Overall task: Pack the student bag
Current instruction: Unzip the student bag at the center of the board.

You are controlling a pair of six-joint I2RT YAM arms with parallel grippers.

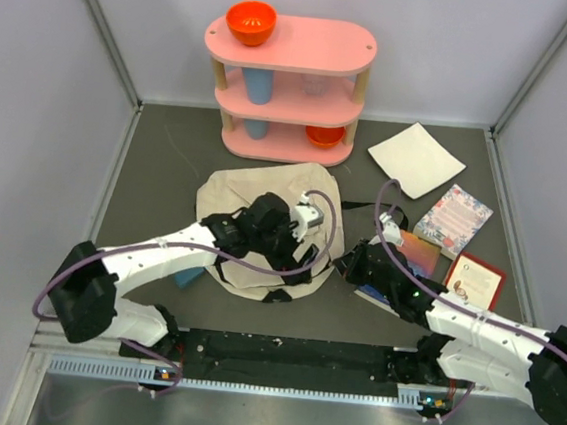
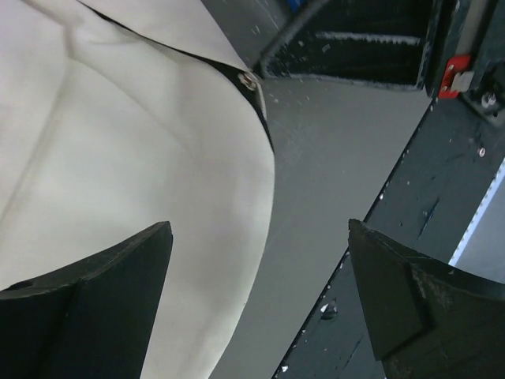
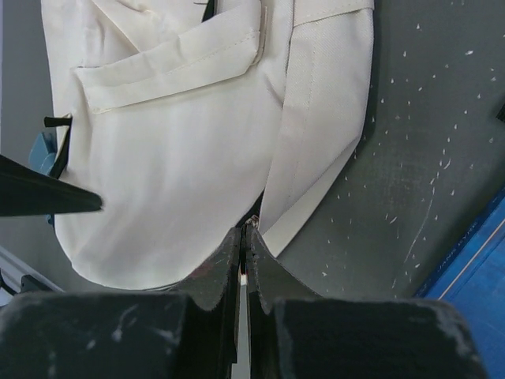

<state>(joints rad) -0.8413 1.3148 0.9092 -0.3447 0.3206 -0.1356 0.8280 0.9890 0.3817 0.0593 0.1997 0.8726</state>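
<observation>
The student bag (image 1: 255, 195), a cream fabric backpack, lies flat in the middle of the table. Its black straps (image 1: 278, 294) poke out at the near edge. My left gripper (image 1: 288, 251) hovers over the bag's near right part. In the left wrist view the left gripper (image 2: 260, 225) stands wide open with nothing between its fingers, above the bag's edge (image 2: 142, 158) and the grey table. My right gripper (image 1: 347, 264) sits at the bag's right edge. In the right wrist view the right gripper (image 3: 243, 230) is shut, its tips on the small metal zipper pull (image 3: 252, 220) in the dark zipper gap.
A pink shelf (image 1: 292, 45) stands at the back with an orange bowl (image 1: 251, 22) on top and blue cups inside. A white square sheet (image 1: 416, 160), a floral book (image 1: 454, 219) and a red-framed book (image 1: 475, 279) lie to the right. A blue object (image 1: 189, 276) lies by the bag's left.
</observation>
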